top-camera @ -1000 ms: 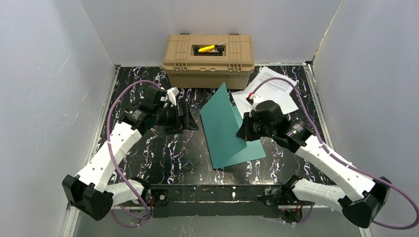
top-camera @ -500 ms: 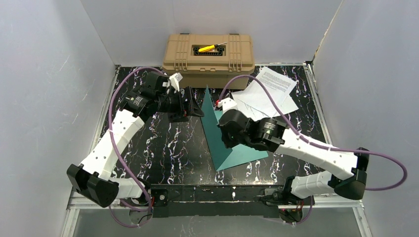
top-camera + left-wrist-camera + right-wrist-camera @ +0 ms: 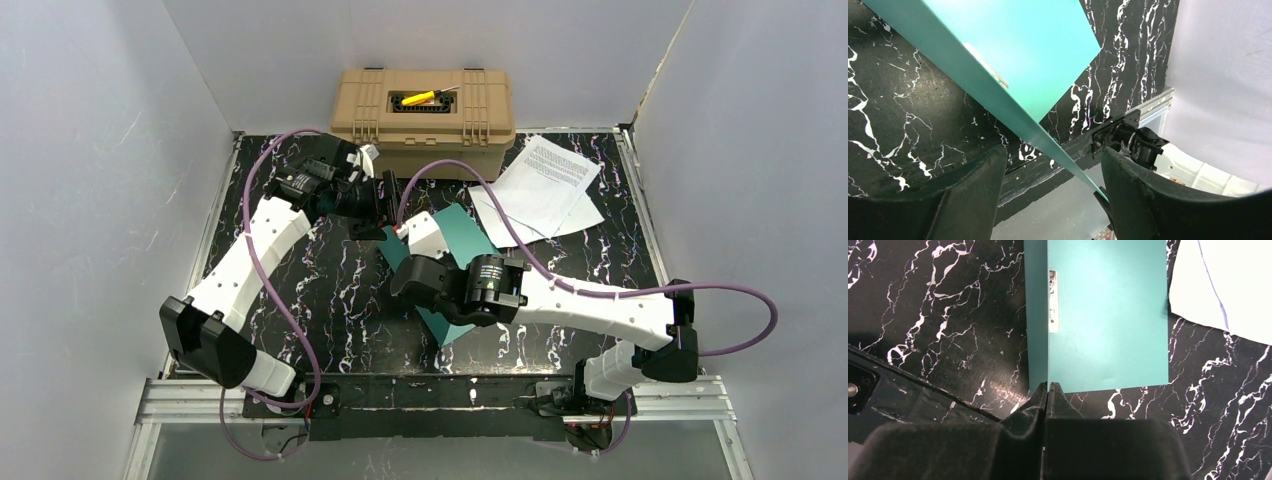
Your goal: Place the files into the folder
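Right tool [image 3: 1048,386] is pinching the green folder [image 3: 462,228] by its cover and has been swinging it over to the left, so the tent shape is opening up for the papers. Left tool [image 3: 1052,152] is sitting open near the cover's edge. The files [image 3: 545,185] are lying flat at the back right, touching the folder and not in it yet. The folder's long side is pointing from near to far.

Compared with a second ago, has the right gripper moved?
Yes. The right gripper swung left, from below the tan case's right half to below its middle.
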Robot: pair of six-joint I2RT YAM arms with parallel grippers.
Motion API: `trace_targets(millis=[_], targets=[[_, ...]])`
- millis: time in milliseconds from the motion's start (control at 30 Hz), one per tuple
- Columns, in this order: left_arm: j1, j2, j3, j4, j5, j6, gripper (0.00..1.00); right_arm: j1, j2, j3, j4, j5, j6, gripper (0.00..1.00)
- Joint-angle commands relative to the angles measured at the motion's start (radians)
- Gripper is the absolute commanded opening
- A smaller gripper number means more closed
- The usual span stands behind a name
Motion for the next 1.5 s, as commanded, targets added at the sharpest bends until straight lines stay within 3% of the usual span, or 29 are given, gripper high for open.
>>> trace_targets(millis=[0, 200, 567, 700, 867, 1000, 1333, 1467], targets=[[-0.006, 0.005, 0.018, -0.048, -0.011, 0.029, 0.63, 0.03, 0.022, 0.071, -0.011, 0.127, 0.035, 0.01], [-0.011, 0.018, 0.018, -0.066, -0.012, 0.057, 0.42, 0.073, 0.057, 0.101, -0.01, 0.178, 0.047, 0.01], [-0.011, 0.038, 0.007, -0.074, -0.008, 0.083, 0.14, 0.133, 0.127, 0.182, -0.01, 0.222, 0.045, 0.03], [-0.011, 0.041, 0.016, -0.084, -0.028, 0.1, 0.04, 0.153, 0.118, 0.188, 0.019, 0.215, 0.02, 0.19], [-0.011, 0.058, 0.018, -0.084, -0.039, 0.119, 0.0, 0.158, 0.051, 0.147, 0.114, 0.119, -0.038, 0.55], [-0.011, 0.071, 0.013, -0.08, -0.046, 0.149, 0.0, 0.161, -0.037, 0.087, 0.179, 0.061, -0.056, 0.71], [-0.01, 0.03, -0.085, -0.092, -0.172, 0.199, 0.0, 0.16, -0.231, -0.157, 0.241, 0.149, 0.008, 0.97], [-0.01, 0.01, -0.136, -0.099, -0.229, 0.199, 0.0, 0.154, -0.257, -0.249, 0.247, 0.189, 0.056, 0.99]])
